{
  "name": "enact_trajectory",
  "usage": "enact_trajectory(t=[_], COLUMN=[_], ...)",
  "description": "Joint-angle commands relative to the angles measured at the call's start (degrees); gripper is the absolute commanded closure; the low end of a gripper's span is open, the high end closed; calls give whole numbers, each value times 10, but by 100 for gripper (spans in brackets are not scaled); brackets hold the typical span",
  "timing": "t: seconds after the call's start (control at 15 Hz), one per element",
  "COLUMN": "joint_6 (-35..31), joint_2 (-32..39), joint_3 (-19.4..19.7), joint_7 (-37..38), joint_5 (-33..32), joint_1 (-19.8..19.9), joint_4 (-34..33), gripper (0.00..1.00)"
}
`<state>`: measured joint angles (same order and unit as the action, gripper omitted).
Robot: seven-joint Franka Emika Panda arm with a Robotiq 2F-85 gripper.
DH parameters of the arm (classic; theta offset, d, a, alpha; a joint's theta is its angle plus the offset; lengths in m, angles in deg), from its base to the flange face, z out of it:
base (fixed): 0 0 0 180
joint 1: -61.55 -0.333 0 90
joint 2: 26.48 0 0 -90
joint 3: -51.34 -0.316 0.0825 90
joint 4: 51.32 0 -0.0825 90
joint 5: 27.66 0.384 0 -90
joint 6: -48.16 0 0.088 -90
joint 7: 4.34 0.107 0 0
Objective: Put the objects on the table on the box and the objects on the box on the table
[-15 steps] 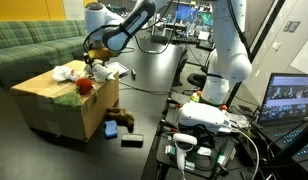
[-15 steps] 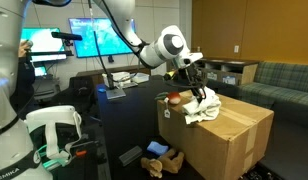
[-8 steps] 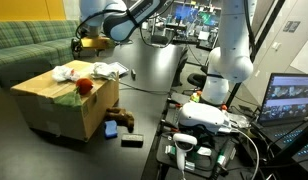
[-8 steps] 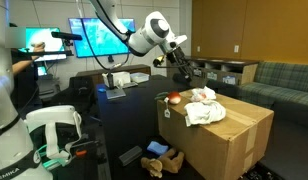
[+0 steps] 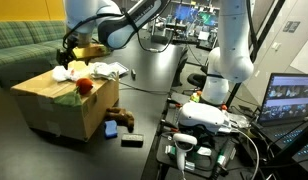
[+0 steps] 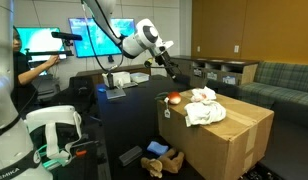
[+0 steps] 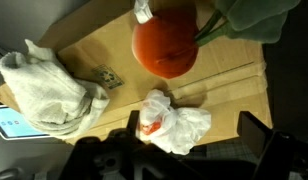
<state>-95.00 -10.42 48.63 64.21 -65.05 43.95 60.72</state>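
While the gripper [image 7: 179, 148] hovers with fingers spread wide and empty, the box [image 7: 232, 88] lies below them, untouched

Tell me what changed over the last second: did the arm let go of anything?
The end effector rose off the large tan cardboard box and drew sideways away from it, jaws now open and empty. The crumpled white cloths and the red round object stayed on the box top.

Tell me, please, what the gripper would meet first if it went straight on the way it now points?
Probably the crumpled white wrapper lying on the box, beside the red ball; depth is unclear.
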Motion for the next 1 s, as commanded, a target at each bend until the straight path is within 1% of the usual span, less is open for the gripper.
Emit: enact_trajectory(t=[0.0, 0.47, 0.67, 0.93], joint_6=[-17, -22, -19, -19], joint_2=[65, 177, 217, 250], joint_3=[-6, 15, 29, 55], joint_7=[-72, -207, -252, -291], joint_5=[-1, 14, 28, 50], joint_1=[5, -2, -1, -3], joint_4=[-61, -179, -233, -289], gripper=[0, 0, 0, 0])
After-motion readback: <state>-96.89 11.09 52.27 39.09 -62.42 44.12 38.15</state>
